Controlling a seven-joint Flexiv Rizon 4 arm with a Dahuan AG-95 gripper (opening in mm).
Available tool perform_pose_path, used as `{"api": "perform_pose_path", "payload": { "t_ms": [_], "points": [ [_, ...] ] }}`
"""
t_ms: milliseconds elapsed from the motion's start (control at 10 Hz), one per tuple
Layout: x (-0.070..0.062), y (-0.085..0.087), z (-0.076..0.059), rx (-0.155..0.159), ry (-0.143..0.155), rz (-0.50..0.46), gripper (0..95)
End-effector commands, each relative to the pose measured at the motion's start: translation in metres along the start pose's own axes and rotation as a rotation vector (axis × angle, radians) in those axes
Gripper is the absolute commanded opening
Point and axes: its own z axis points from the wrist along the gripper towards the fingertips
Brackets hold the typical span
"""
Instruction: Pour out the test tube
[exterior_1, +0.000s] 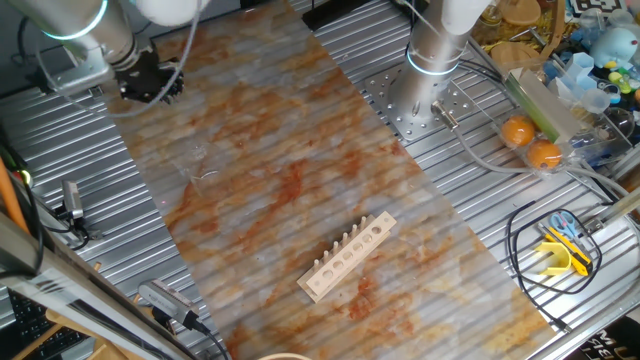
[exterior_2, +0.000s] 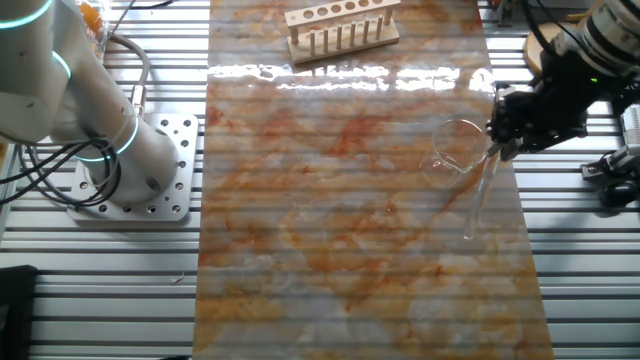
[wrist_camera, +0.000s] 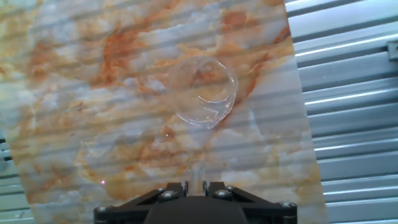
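The robot holds a thin glass tube over the mat.

The gripper (exterior_2: 497, 148) pinches the top of the test tube (exterior_2: 479, 195), which hangs tilted just beside the beaker (exterior_2: 450, 152) on the marble mat (exterior_2: 330, 250).

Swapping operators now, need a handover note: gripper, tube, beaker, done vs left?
Gripper: shut on the tube, holding it near its top, above the mat's edge.
Tube: tilted, hanging down from the fingers, lower end beside the beaker. In the hand view it points toward the beaker's mouth.
Beaker: upright on the mat, looks empty; cannot tell any liquid in the tube.
Rack: at the far end of the mat, no tubes in it.
Done: tube picked up and brought to the beaker.
Left: tip the tube over the beaker and pour.
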Motion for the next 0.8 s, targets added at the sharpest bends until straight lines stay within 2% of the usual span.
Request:
{"api": "perform_pose_path", "payload": {
  "t_ms": [100, 500, 800],
  "points": [
    [-0.003, 0.0, 0.006, 0.012, 0.038, 0.024, 0.0],
    [-0.011, -0.007, 0.02, 0.007, 0.043, 0.041, 0.0],
    [-0.026, -0.009, 0.027, 0.0, 0.085, 0.045, 0.0]
  ]
}}
